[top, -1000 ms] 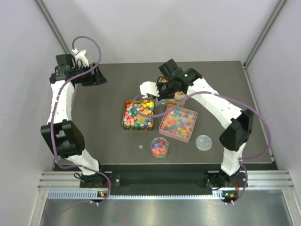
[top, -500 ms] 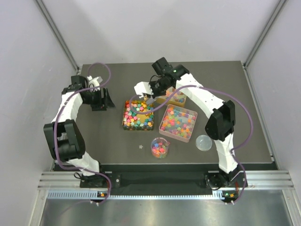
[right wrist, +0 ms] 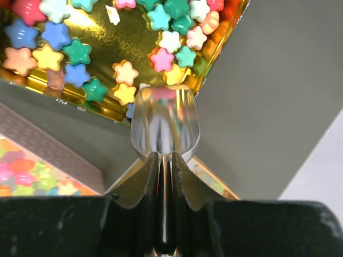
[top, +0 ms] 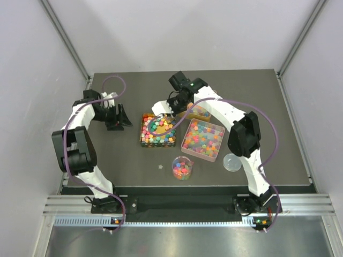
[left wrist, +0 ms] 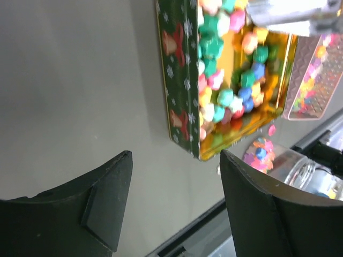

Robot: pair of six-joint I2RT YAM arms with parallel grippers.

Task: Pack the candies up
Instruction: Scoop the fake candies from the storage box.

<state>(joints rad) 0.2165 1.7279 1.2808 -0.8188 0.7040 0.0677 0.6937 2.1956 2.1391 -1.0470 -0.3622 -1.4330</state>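
Note:
Star-shaped candies (right wrist: 80, 51) in many colours fill a green tin (top: 157, 130) with a gold inside (left wrist: 179, 101) at mid table. More candies lie in a pink tin (top: 202, 139) to its right and in a clear cup (top: 182, 167) in front. My right gripper (right wrist: 165, 160) is shut on the handle of a shiny metal scoop (right wrist: 165, 120), whose empty bowl hangs over the green tin's far corner (top: 163, 119). My left gripper (top: 120, 118) stands open just left of the green tin, low over bare table, with nothing between its fingers (left wrist: 107, 203).
A third small tin (top: 199, 111) sits behind the pink one, partly under the right arm. A clear lid (top: 232, 162) lies right of the cup. One loose candy (top: 160, 166) rests on the table left of the cup.
My left arm has swung from the back left corner in toward the green tin. My right gripper has carried the scoop left, from the small tin to over the green tin.

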